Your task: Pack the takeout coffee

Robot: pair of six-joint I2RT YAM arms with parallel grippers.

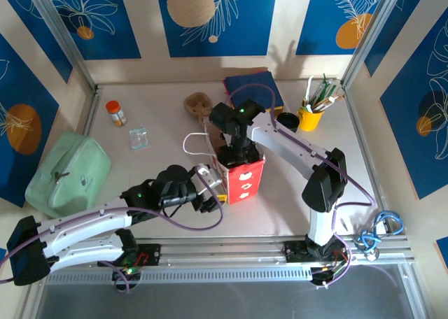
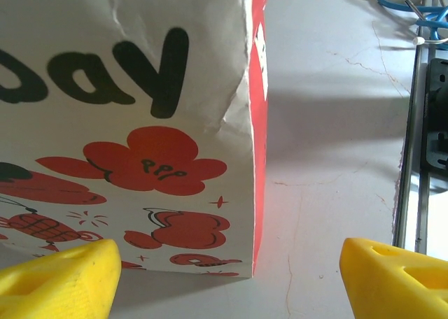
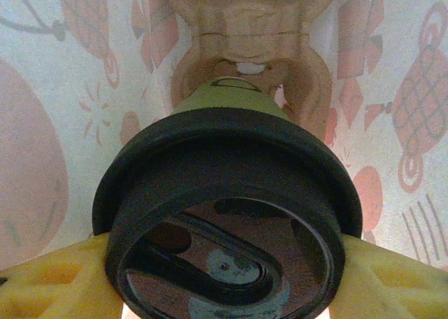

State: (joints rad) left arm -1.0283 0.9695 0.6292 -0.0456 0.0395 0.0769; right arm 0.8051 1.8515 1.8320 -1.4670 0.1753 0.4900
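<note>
Takeout coffee (image 3: 227,193) | inside paper bag (image 2: 140,123), cardboard carrier (image 3: 245,25) at its 12 o'clock | right gripper (image 3: 224,277) clamped on lidded cup | left gripper (image 2: 227,280) wide, empty, bag's 8 o'clock | risk: missing carrier socket tips cup

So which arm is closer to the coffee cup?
Right. The right gripper holds the coffee cup by its black lid, inside the paper bag. The left gripper is open outside, at the bag's corner.
</note>
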